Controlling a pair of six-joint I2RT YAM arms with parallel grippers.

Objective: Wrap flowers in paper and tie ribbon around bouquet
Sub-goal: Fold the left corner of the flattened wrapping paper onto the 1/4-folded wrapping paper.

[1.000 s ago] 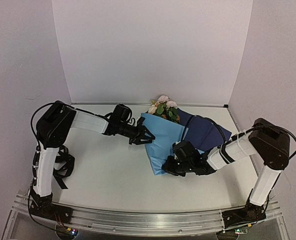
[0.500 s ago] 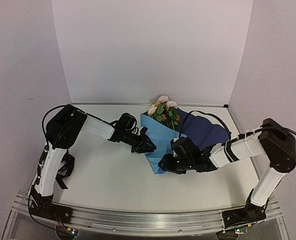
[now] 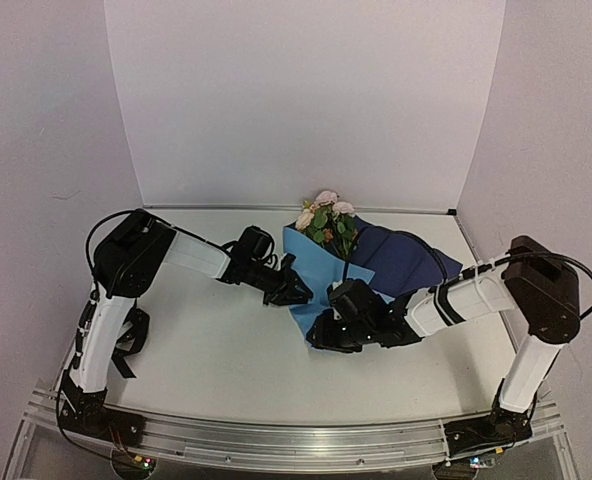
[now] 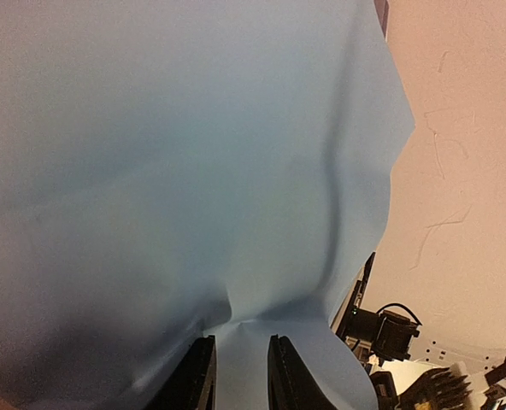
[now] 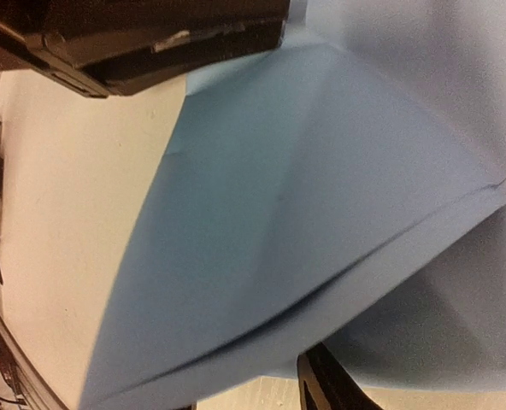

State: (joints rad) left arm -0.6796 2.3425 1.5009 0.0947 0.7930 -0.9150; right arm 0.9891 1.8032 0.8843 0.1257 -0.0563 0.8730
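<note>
One bunch of flowers (image 3: pixel 326 217), heads poking out at far end of one paper (image 3: pixel 311 272) sheet, mid-table toward the back. Stems hidden under the lt-blue flap folded over them; navy face shows to the R. One black ribbon (image 3: pixel 126 340) heaped at left side of table (image 3: pixel 206 350), well apart from paper.

Two grippers, both at the paper's near-left part. The left gripper (image 4: pixel 238 346) is on the flap's L edge, fingers nearly together w/ paper puckered between them, i.e. pinching it. The right gripper (image 3: pixel 323 334) sits low at the paper's near corner. Its wrist view shows only one finger (image 5: pixel 330 386) below a folded edge, the other covered, so can't tell if spread or gripping. Dark body (image 5: pixel 150 43) at top of that view is cut off & blurry, can't ID.
</note>
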